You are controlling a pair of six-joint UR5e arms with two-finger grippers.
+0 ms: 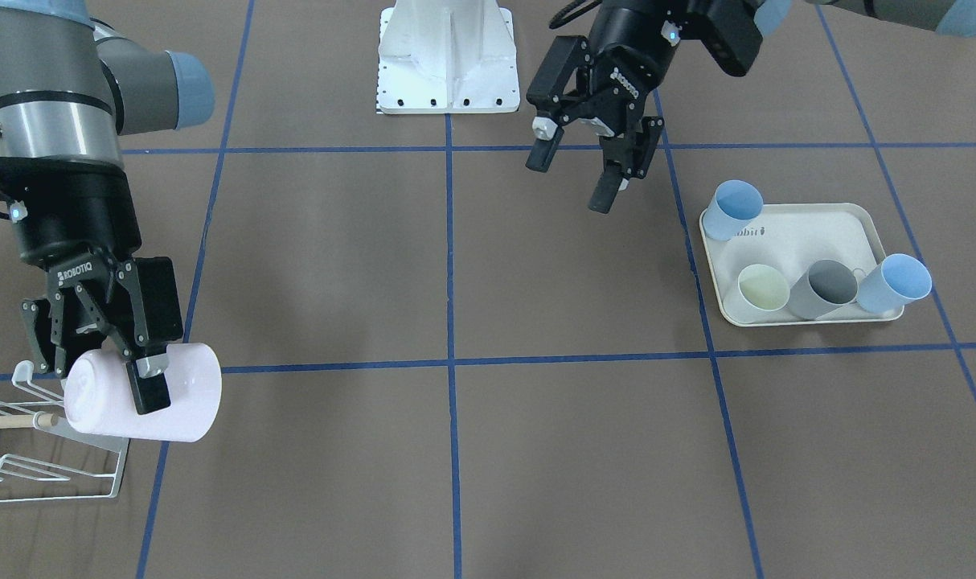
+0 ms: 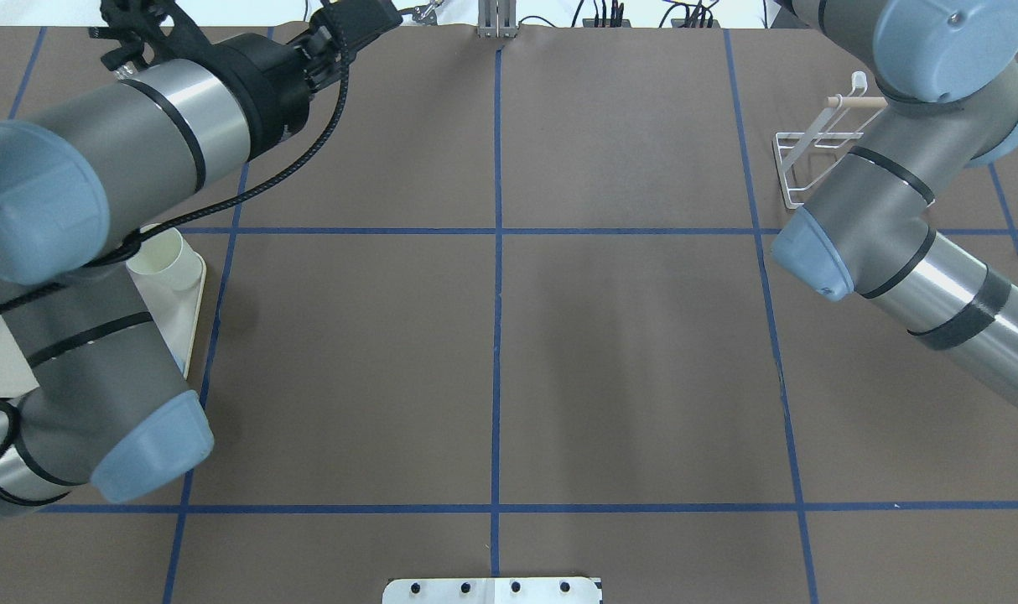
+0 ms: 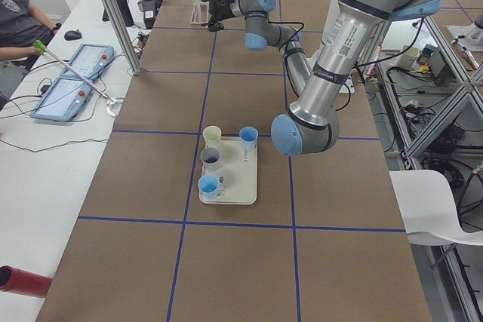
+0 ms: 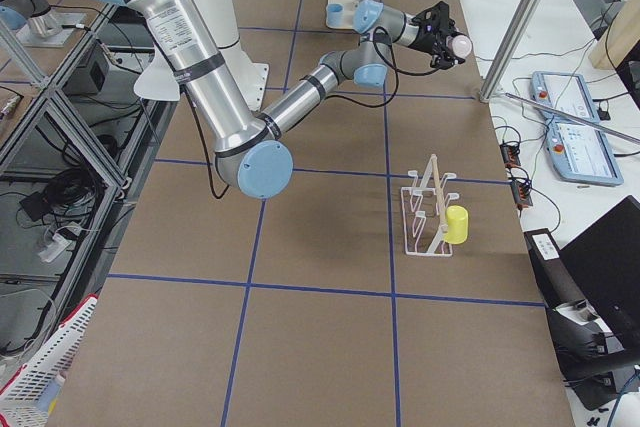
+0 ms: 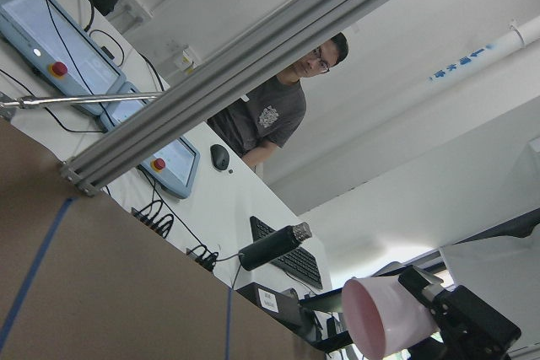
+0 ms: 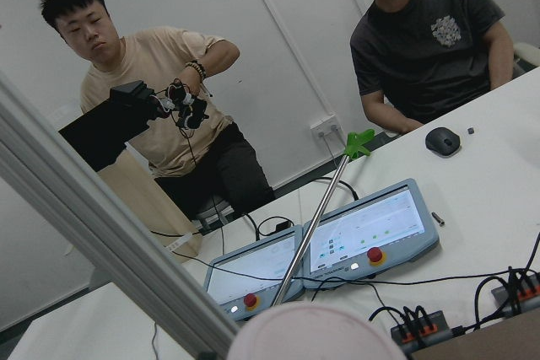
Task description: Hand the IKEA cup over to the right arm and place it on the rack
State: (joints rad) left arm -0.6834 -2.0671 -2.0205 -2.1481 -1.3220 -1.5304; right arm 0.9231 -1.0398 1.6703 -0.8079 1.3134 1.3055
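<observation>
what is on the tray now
On the tray: one blue cup, a second blue cup, a yellow cup, a grey cup. Its lettering is partly hidden by the first.

We read "ROBOTIQ" on the right gripper and the left gripper, and "abbit" on the cream tray.

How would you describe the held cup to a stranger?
By the white wire rack at the table's end, the right gripper holds a cup sideways. It is the only pink one; those on the tray are blue, grey and cream.
</observation>
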